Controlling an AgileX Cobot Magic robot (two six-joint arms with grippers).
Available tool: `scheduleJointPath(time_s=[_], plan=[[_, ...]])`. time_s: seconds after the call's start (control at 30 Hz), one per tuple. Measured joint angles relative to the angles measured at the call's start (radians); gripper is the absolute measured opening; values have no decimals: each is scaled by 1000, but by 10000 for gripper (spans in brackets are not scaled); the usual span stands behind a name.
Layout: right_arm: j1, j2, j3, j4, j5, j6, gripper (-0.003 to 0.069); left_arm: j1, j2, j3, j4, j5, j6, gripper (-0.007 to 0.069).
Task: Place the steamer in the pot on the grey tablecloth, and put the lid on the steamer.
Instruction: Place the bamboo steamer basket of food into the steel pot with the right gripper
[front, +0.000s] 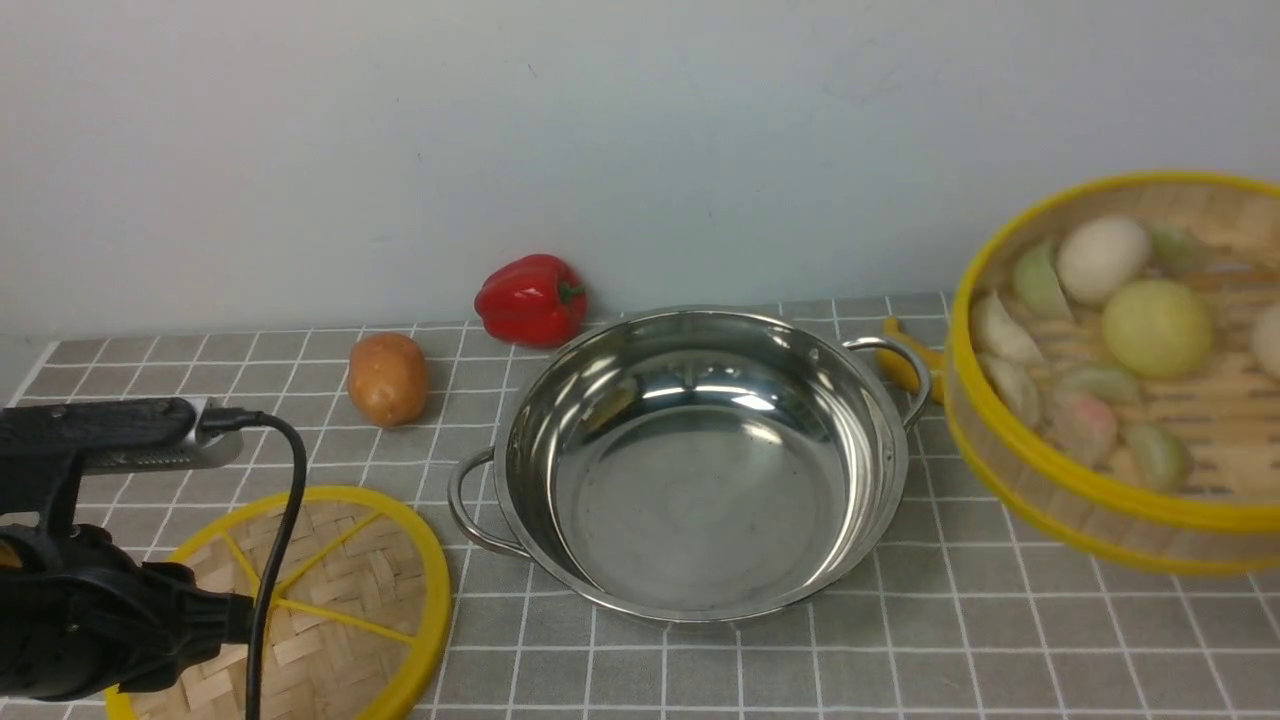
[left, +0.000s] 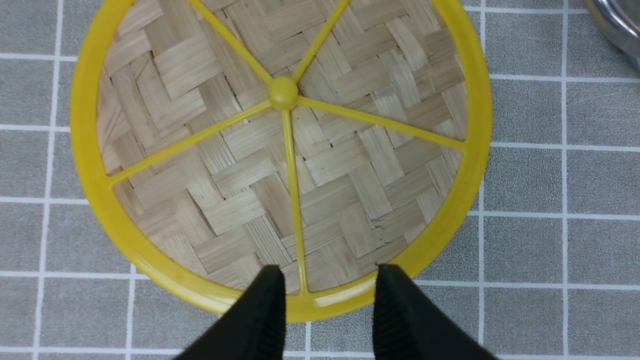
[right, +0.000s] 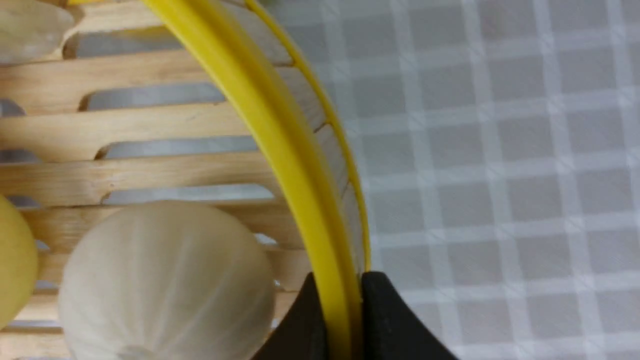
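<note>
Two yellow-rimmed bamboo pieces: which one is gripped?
The steamer, deep and full of food: right fingers pinch its rim. The flat lid lies ungripped, left fingers open at its edge.

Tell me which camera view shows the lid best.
Left wrist view: the lid fills it, hub, spokes and weave clear. Front view shows it partly hidden by the left arm. Right wrist view shows none of it.

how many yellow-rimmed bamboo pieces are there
2. The lid lies flat on the grey tablecloth, front left, under the open left gripper; the steamer is tilted at the right, its rim pinched by the right gripper.
</note>
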Motion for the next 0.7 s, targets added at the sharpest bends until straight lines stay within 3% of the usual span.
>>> scheduleJointPath(time_s=[0.1,0.17,0.5,0.7], plan=[[36,37,-72,79,1,-3,76,0,0,0,0,0,0,243],[110,102,-147,109,1,10,76,0,0,0,0,0,0,243],[460,494,-528,43,8,135,76,0,0,0,0,0,0,243],[532,658,-632,47,8,183,75,0,0,0,0,0,0,243]])
